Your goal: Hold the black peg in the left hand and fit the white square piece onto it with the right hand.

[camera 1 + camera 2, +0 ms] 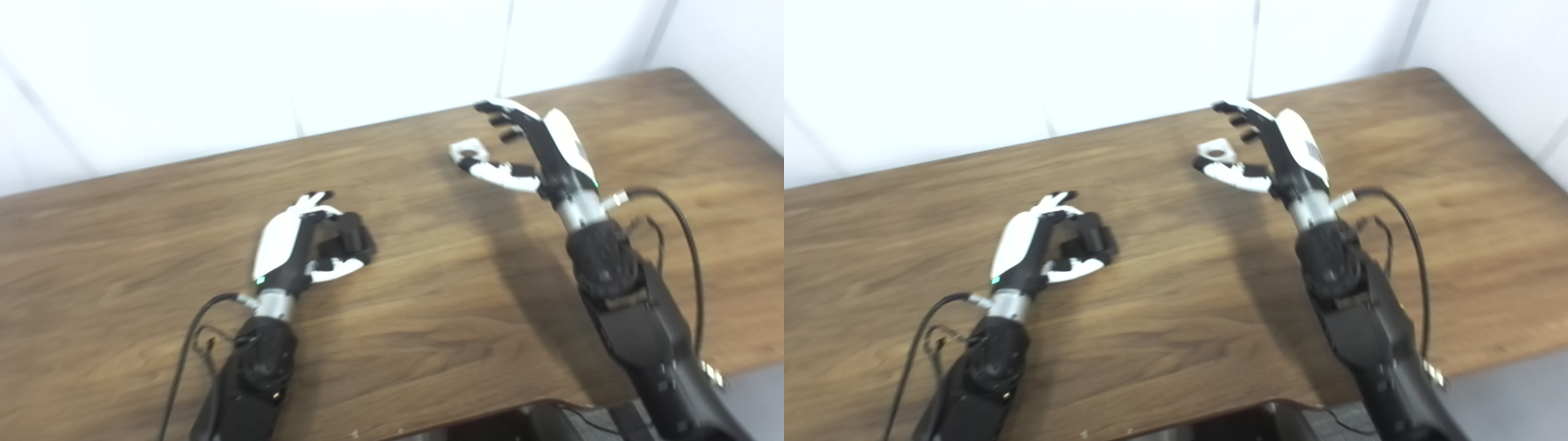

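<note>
Fingers of the left hand (294,245) are curled round the black peg (354,236), held low over the table (429,306). Farther right, the right hand (527,153) is spread; the white square piece (468,150) is seen at its thumb tip, contact unclear.

Both views are soft with blur, so edges and fine detail are smeared. The black peg (354,237) is a dark shape merging with the curled fingers (315,214) of the left hand (294,245), and whether they truly clasp it cannot be told. The white square piece (468,149) sits at the right hand's (533,153) thumb tip, contact unclear, and both arms and the table (429,318) are cut off by the bottom edge.
</note>
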You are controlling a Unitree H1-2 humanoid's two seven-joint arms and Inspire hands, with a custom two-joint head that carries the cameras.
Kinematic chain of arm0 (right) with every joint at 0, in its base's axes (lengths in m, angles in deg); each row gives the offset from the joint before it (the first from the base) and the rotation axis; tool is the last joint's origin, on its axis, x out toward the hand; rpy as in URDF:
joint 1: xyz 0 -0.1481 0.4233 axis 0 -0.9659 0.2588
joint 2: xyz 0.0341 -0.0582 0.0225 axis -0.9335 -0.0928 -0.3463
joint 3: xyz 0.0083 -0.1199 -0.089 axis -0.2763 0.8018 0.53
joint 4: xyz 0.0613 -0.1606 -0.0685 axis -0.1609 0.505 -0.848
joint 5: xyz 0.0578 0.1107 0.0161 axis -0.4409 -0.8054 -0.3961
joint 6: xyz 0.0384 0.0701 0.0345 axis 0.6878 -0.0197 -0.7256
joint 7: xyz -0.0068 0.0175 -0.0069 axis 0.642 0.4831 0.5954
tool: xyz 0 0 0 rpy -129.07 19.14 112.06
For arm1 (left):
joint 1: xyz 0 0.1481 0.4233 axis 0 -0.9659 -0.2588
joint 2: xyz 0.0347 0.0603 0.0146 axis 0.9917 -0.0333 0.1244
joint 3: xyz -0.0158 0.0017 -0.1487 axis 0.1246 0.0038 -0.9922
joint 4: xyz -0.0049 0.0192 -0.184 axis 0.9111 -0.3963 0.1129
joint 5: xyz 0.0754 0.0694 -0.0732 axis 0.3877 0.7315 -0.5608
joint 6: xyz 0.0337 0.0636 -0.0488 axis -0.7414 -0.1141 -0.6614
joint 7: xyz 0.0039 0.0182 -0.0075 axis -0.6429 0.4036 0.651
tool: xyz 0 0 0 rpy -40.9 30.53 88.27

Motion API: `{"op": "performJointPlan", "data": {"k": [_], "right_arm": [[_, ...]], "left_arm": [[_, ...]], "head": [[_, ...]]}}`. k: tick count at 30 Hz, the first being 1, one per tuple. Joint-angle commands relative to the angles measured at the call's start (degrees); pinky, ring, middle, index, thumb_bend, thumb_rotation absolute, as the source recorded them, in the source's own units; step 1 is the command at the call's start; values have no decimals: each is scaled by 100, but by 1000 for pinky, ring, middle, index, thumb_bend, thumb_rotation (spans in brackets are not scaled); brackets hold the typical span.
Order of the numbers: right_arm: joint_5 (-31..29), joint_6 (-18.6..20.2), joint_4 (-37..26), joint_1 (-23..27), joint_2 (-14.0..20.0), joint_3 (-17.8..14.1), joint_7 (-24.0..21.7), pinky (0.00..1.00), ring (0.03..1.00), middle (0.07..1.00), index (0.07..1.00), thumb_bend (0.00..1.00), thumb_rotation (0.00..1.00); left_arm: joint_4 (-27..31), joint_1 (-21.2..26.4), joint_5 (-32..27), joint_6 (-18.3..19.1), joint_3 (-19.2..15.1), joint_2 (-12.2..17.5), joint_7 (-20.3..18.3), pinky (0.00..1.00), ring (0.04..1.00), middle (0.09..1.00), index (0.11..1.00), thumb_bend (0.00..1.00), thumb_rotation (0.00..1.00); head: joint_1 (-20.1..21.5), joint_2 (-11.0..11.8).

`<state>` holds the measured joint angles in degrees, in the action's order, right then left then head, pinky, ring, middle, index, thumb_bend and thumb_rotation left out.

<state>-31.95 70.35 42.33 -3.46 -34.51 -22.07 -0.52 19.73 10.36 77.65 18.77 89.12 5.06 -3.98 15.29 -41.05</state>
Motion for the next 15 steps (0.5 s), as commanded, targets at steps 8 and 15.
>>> {"op": "performJointPlan", "data": {"k": [8,15], "right_arm": [[137,132,423,943,841,184,-777,691,824,834,777,642,347],[352,-107,1279,1660,1210,562,-1076,711,849,838,766,664,291]], "left_arm": [[-457,-524,68,134,39,409,-234,1000,997,932,494,522,74],[-409,-543,93,170,47,419,-241,1000,999,934,494,522,76]], "head": [[-38,19],[-60,22]]}}
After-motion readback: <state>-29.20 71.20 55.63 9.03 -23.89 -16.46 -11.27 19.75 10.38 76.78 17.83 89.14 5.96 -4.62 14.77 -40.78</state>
